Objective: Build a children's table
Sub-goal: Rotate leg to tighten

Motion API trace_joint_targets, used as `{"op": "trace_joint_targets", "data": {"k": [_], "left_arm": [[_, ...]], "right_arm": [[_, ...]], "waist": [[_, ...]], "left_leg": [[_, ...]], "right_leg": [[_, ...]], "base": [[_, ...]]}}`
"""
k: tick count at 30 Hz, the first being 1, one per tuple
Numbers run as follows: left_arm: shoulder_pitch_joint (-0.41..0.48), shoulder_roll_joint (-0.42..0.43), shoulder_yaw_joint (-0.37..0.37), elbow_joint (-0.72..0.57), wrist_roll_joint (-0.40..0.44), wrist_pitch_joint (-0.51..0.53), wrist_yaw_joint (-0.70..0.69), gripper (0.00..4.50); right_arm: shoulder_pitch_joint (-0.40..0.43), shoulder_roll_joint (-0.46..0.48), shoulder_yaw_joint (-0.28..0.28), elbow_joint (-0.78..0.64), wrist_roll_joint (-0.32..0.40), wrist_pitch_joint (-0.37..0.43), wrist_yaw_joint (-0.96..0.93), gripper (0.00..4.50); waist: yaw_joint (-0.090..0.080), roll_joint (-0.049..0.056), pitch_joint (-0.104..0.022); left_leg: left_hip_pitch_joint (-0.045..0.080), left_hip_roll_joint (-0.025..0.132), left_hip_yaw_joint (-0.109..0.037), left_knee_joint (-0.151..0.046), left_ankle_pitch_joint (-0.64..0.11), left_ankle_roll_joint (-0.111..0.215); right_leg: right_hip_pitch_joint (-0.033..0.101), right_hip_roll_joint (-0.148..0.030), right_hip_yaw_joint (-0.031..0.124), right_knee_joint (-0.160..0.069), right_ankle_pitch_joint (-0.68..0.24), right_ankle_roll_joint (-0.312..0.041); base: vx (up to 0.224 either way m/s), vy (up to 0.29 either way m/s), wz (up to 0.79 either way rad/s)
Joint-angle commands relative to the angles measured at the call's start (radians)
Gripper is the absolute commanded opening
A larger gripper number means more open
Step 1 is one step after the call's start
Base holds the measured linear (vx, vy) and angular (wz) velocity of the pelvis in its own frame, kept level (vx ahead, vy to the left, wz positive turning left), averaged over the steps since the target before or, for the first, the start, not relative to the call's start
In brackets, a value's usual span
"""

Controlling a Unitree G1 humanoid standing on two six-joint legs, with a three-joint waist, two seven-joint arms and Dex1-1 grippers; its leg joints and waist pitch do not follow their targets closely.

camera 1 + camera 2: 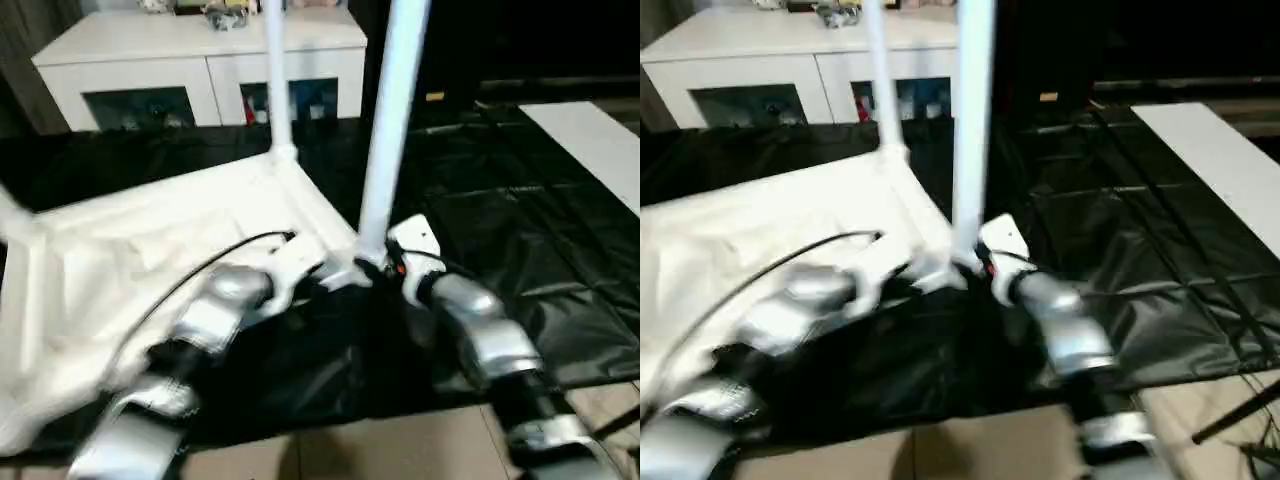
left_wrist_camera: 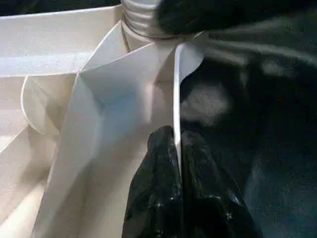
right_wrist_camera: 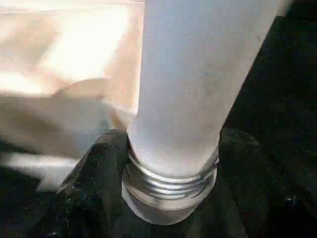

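Note:
The children's table top (image 1: pixel 150 250) lies upside down, white, on the black cover. One white leg (image 1: pixel 277 80) stands upright in the far corner socket. A second leg (image 1: pixel 390 120) stands at the near right corner, its threaded end (image 3: pixel 168 186) showing just above the socket. My right gripper (image 1: pixel 378 268) is shut on this leg's base, with a black finger (image 3: pixel 91 168) on each side of the thread. My left gripper (image 2: pixel 177 146) is shut on the top's thin rim wall (image 2: pixel 176 89), right beside that corner.
A white cabinet (image 1: pixel 200 60) with glass doors stands behind the black-covered table (image 1: pixel 520 230). A white board (image 1: pixel 600 140) lies at the far right. A black cable (image 1: pixel 200 265) runs over my left forearm. Tiled floor (image 1: pixel 380 450) shows at the near edge.

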Motion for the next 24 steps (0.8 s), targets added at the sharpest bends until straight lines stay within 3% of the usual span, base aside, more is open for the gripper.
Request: {"op": "trace_joint_targets", "data": {"k": [1, 3, 6, 7, 12, 13, 15, 17, 20, 22, 24], "left_arm": [[0.000, -0.047, 0.046, 0.045, -0.033, -0.016, 0.120, 0.00], [-0.011, -0.058, 0.048, 0.063, -0.028, -0.018, 0.139, 0.00], [-0.030, -0.074, 0.049, 0.098, -0.023, -0.027, 0.150, 0.00], [-0.035, -0.075, 0.049, 0.108, -0.024, -0.031, 0.146, 0.00], [-0.029, -0.052, 0.046, 0.112, -0.026, -0.027, 0.115, 0.00], [-0.023, -0.035, 0.041, 0.107, -0.028, -0.029, 0.084, 0.00], [-0.016, -0.022, 0.036, 0.099, -0.029, -0.031, 0.058, 0.00], [0.006, 0.009, 0.019, 0.062, -0.037, -0.030, -0.027, 0.00], [0.048, 0.069, -0.028, -0.008, -0.040, -0.033, -0.165, 0.00], [0.092, 0.137, -0.061, -0.093, -0.068, -0.057, -0.310, 0.00], [0.112, 0.168, -0.070, -0.136, -0.089, -0.061, -0.375, 0.00]], "right_arm": [[-0.022, 0.010, 0.044, 0.038, -0.053, 0.005, -0.045, 2.63], [-0.037, 0.014, 0.054, 0.053, -0.077, -0.009, -0.078, 2.63], [-0.068, 0.056, 0.012, 0.085, -0.023, -0.006, -0.083, 2.63], [-0.068, 0.061, 0.013, 0.078, -0.015, -0.014, -0.056, 2.98], [-0.051, 0.044, -0.007, 0.030, 0.034, -0.028, 0.020, 3.46], [-0.051, 0.009, -0.005, 0.018, 0.059, -0.023, 0.097, 3.46], [-0.048, -0.018, 0.002, 0.008, 0.065, -0.019, 0.141, 3.72], [-0.032, -0.085, 0.025, -0.028, 0.075, -0.010, 0.267, 3.79], [0.010, -0.187, 0.069, -0.089, 0.092, -0.016, 0.459, 3.79], [0.050, -0.281, 0.098, -0.149, 0.113, -0.045, 0.609, 3.79], [0.063, -0.313, 0.102, -0.170, 0.127, -0.049, 0.659, 3.79]], "waist": [[0.001, -0.024, -0.052], [0.004, -0.025, -0.053], [0.006, -0.021, -0.058], [0.005, -0.021, -0.058], [0.004, -0.021, -0.056], [0.003, -0.030, -0.055], [0.005, -0.026, -0.054], [0.004, -0.032, -0.054], [0.011, -0.029, -0.056], [0.013, -0.027, -0.058], [0.018, -0.022, -0.059]], "left_leg": [[0.010, 0.073, -0.033, -0.081, -0.167, 0.039], [0.007, 0.071, -0.030, -0.078, -0.145, 0.064], [0.002, 0.071, -0.030, -0.076, -0.099, 0.098], [0.000, 0.073, -0.030, -0.076, -0.093, 0.109], [0.000, 0.076, -0.031, -0.080, -0.121, 0.125], [-0.001, 0.076, -0.031, -0.082, -0.132, 0.124], [0.000, 0.077, -0.031, -0.081, -0.145, 0.122], [-0.004, 0.076, -0.032, -0.081, -0.130, 0.125], [-0.004, 0.081, -0.029, -0.074, -0.087, 0.160], [-0.004, 0.084, -0.027, -0.072, -0.076, 0.171], [-0.001, 0.088, -0.027, -0.072, -0.070, 0.176]], "right_leg": [[0.033, -0.090, 0.051, -0.092, -0.205, -0.221], [0.034, -0.090, 0.051, -0.091, -0.160, -0.225], [0.040, -0.093, 0.046, -0.085, -0.102, -0.232], [0.041, -0.093, 0.045, -0.083, -0.084, -0.235], [0.042, -0.094, 0.041, -0.086, -0.093, -0.241], [0.044, -0.095, 0.040, -0.089, -0.117, -0.236], [0.043, -0.097, 0.041, -0.091, -0.145, -0.231], [0.049, -0.095, 0.039, -0.089, -0.131, -0.228], [0.046, -0.097, 0.041, -0.083, -0.066, -0.245], [0.044, -0.097, 0.041, -0.077, -0.034, -0.254], [0.042, -0.097, 0.038, -0.073, -0.013, -0.271]], "base": [[0.000, 0.000, 0.00], [0.000, 0.000, 0.00], [0.000, 0.000, 0.00], [0.000, 0.000, 0.00], [0.000, 0.000, 0.00], [0.000, 0.000, 0.00], [0.000, 0.000, 0.00], [0.000, 0.000, 0.00], [0.000, 0.000, 0.00], [0.000, 0.000, 0.00], [0.000, 0.000, 0.00]]}}
